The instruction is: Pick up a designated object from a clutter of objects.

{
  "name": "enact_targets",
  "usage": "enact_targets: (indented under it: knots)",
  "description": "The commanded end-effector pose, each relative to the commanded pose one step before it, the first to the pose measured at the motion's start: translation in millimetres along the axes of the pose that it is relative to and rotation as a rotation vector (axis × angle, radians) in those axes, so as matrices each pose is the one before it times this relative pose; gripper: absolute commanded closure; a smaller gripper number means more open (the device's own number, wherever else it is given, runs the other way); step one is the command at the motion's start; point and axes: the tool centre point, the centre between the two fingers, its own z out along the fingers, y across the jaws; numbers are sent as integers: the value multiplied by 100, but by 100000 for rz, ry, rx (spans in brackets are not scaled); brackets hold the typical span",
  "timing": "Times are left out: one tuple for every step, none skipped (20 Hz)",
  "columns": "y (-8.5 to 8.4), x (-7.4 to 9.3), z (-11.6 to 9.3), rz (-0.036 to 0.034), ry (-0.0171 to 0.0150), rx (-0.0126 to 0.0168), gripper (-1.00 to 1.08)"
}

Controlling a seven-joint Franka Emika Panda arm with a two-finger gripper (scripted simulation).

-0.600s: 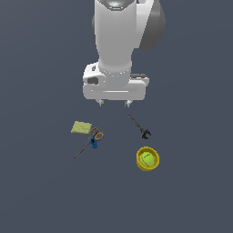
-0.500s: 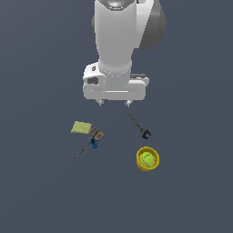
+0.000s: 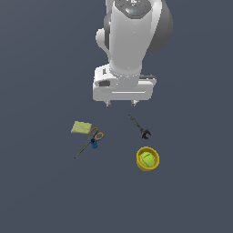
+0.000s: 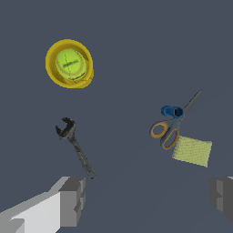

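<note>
Gripper (image 3: pixel 121 104) raised above the table (image 3: pixel 41 191), fingers (image 4: pixel 73 200) spread wide apart and empty. Yellow-green pad (image 3: pixel 81 128) lies flat toward the exterior view's left, touching the scissors (image 3: pixel 92 139), well apart from the yellow bowl (image 3: pixel 148 159).

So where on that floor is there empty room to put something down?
Bare ground lies between the scissors and the wrench, and widely outside the group. It is crowded where the yellow-green pad sits against the scissors' handles, and where the wrench head nears the yellow bowl holding a green ball.
</note>
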Motion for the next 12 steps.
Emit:
enact_targets:
  knots:
    - [9,-20,9,-61,-68,-80,-92]
    - [59,19,20,-67,50,51,-92]
    - [66,17,40,-187,35,42,-92]
    - [63,15,58,-327,29,43,-92]
    - [67,16,78,-450,22,41,-92]
    - [75,17,97,-563,18,42,-92]
    - [86,18,114,-668,18,47,-92]
    - [100,20,128,-744,25,55,-92]
    - [120,22,139,-799,38,67,-92]
    - [142,24,154,-876,52,81,-92]
    - [161,25,169,-960,63,92,-92]
    - [176,24,185,-1056,69,98,-92]
